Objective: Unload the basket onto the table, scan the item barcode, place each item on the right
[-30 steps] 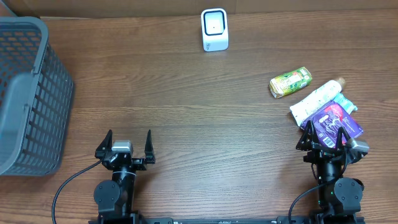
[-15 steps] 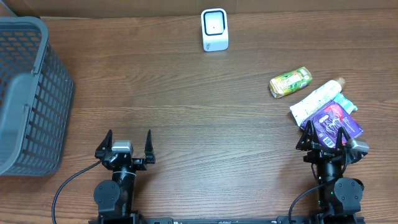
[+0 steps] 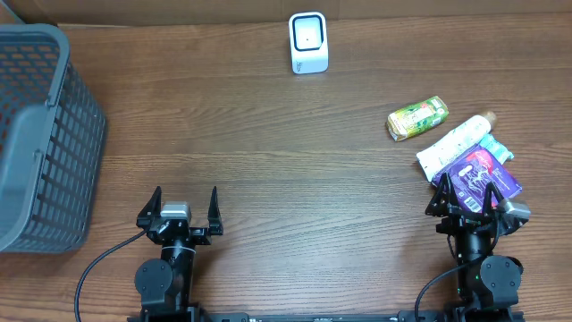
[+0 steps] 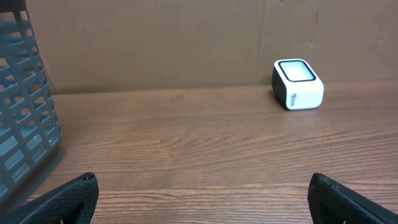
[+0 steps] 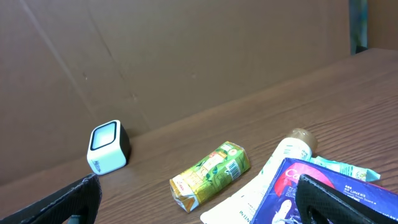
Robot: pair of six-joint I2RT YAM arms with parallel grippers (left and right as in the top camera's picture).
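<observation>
A purple packet (image 3: 487, 170), partly hidden by the right gripper (image 3: 465, 190), lies at the table edge; it and the left gripper (image 3: 186, 193) are held raised, jaws spread, empty.

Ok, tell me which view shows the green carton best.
Right wrist: the green carton lies close and unobstructed, label facing the camera. Overhead shows it small, from above. Left wrist does not show it.

A white scanner (image 5: 107, 147) stands by the cardboard wall (image 5: 186, 56). Nearer, a green carton (image 5: 211, 175) lies beside a white tube (image 5: 277, 168) and purple packet (image 5: 286, 194).
</observation>
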